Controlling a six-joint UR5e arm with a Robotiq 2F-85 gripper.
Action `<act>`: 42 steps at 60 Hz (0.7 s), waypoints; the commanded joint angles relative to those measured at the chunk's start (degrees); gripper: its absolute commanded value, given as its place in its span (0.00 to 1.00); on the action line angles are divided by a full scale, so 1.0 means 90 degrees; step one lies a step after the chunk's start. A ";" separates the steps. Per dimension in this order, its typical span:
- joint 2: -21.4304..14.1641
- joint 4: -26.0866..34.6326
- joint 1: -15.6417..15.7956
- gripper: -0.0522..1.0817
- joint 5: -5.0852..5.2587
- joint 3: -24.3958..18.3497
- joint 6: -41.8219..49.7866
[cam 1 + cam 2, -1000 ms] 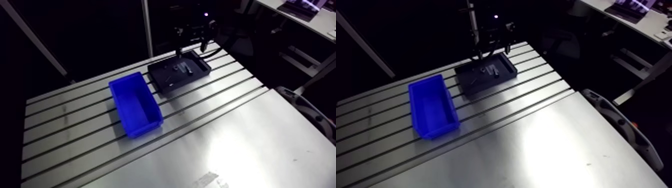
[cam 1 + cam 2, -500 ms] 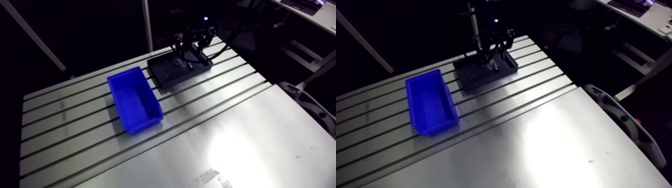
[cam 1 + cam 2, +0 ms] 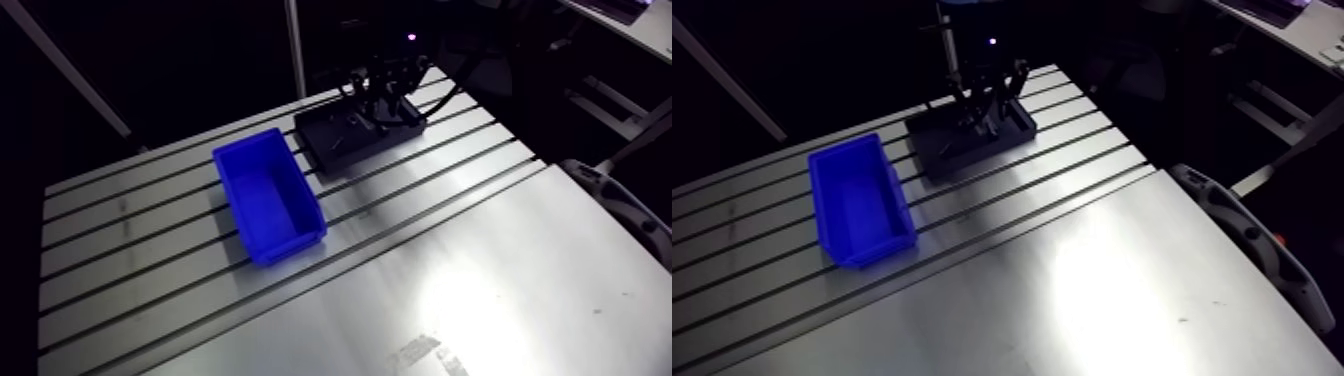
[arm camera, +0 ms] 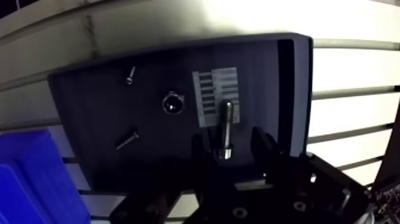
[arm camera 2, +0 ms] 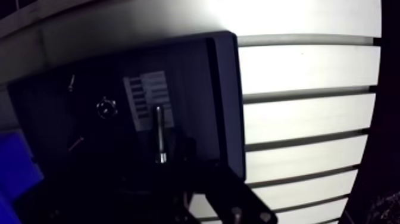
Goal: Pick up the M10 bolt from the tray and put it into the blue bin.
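Note:
The M10 bolt (image 4: 226,119), a shiny steel shaft with its head toward the gripper, lies on a white label (image 4: 215,89) in the black tray (image 4: 95,95). In the wrist view my gripper (image 4: 229,146) is down in the tray, one dark finger on each side of the bolt's head end. A narrow gap shows on each side, so the gripper is open around the bolt. The blue bin (image 3: 268,198) stands empty on the table beside the tray, and its corner (image 4: 24,173) also shows in the wrist view.
The tray also holds a small screw (image 4: 130,73), a dark round nut (image 4: 172,103) and a longer thin screw (image 4: 127,140), all on the bin's side of the bolt. The slotted aluminium table (image 3: 480,280) stretches wide in front.
Earlier the gripper hung above the tray's far side; it has come down into the tray over the bolt. Bin and tray have stayed where they were.

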 commanded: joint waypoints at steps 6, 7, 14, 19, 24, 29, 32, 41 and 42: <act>0.0063 -0.0112 -0.0003 0.52 0.0011 0.0039 0.0011; 0.0063 -0.0112 -0.0003 0.52 0.0011 0.0039 0.0011; 0.0063 -0.0125 0.0007 0.53 0.0012 0.0060 0.0012; 0.0073 -0.0125 0.0007 0.53 0.0003 0.0079 0.0056; 0.0093 -0.0125 0.0007 0.53 -0.0007 0.0080 0.0081; 0.0094 -0.0134 0.0007 0.53 -0.0007 0.0080 0.0081; 0.0101 -0.0135 0.0007 0.53 -0.0007 0.0080 0.0081; 0.0103 -0.0127 0.0007 0.53 -0.0007 0.0071 0.0081; 0.0103 -0.0126 0.0007 0.54 -0.0007 0.0070 0.0081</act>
